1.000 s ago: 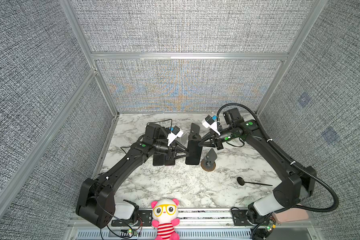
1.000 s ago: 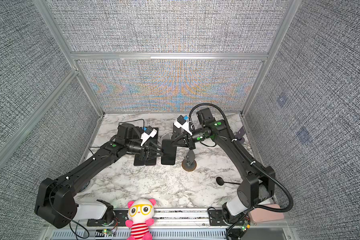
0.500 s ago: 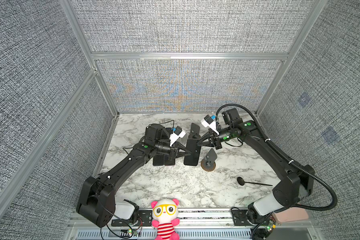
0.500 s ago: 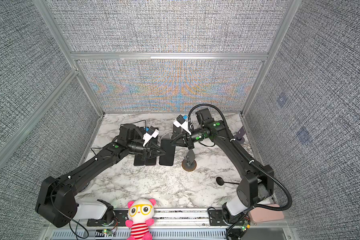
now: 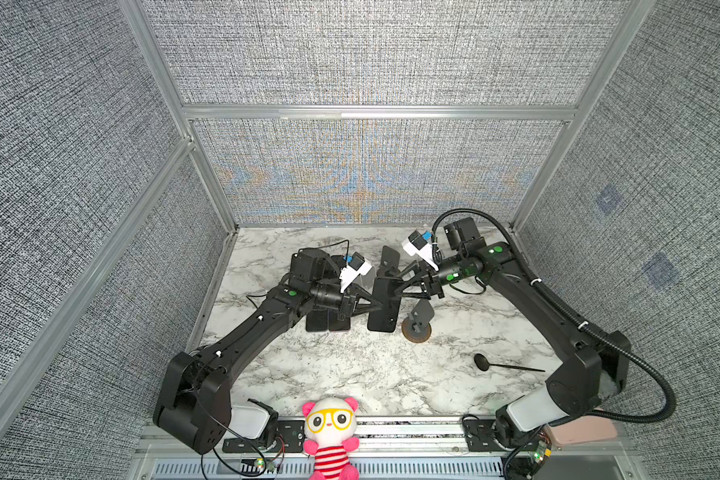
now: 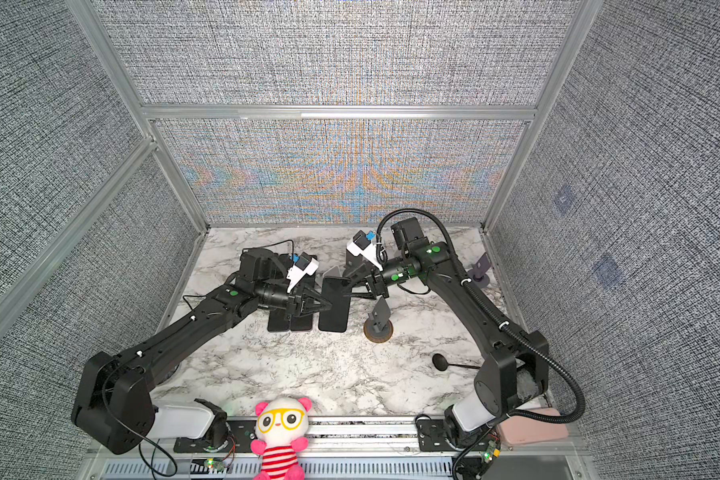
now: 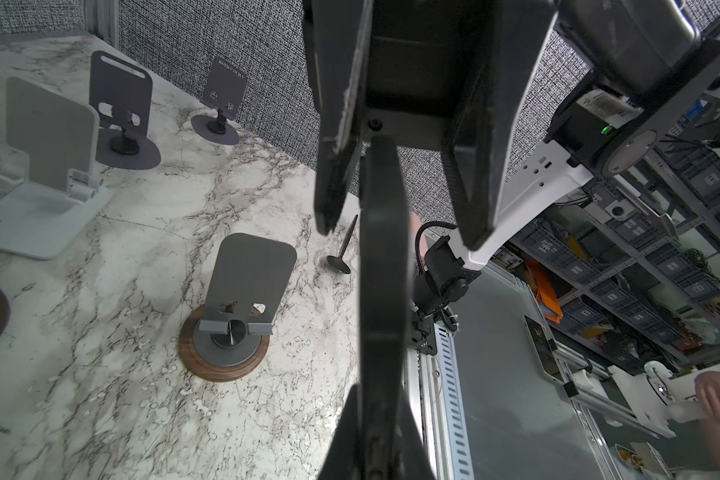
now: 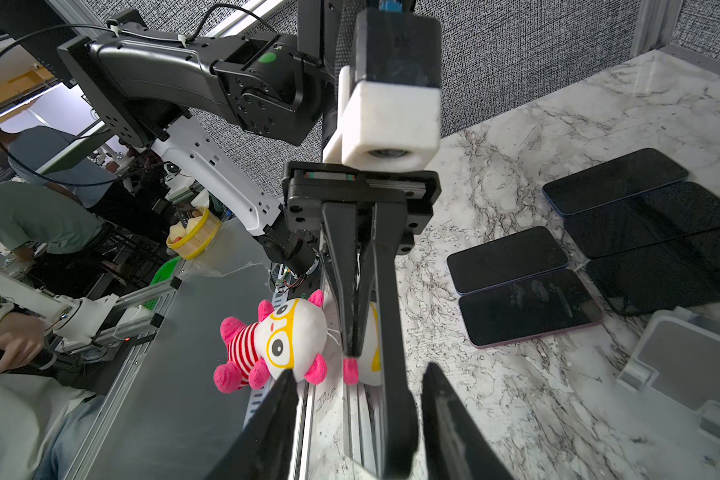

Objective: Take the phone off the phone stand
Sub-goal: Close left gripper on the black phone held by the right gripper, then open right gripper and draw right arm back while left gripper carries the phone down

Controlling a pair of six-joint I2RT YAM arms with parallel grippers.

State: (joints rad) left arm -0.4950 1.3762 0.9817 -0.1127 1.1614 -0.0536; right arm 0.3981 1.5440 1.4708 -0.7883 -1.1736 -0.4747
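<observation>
The phone (image 5: 385, 302) is already out of the phone stand (image 5: 417, 322). That stand, a grey plate on a round wooden base, is empty and sits just to the phone's right. The phone hangs on edge between the two arms, apparently clear of the marble table (image 5: 350, 374).

The left gripper (image 5: 376, 308) has it. Its fingers (image 8: 341, 257) are pinched tight on the two flat faces at the phone's left edge. The right gripper (image 5: 396, 287) reaches in from the right with its jaws spread to either side of the slab. There is a gap on each side, so it holds nothing.

The phone will probably handle as a stiff, thin slab that is fairly dense for its size, with smooth faces that give the pads little to bite on. Held at one edge only, it could swing or slip in the pinch. A safer hold would be across the flat faces near the middle of a long side, followed by a slow, flat set-down (glass does not forgive a drop).

Several other phones (image 8: 516, 282) lie flat on the table under the left arm — a likely place for this one. A plush toy (image 5: 331, 428) sits at the near edge.
</observation>
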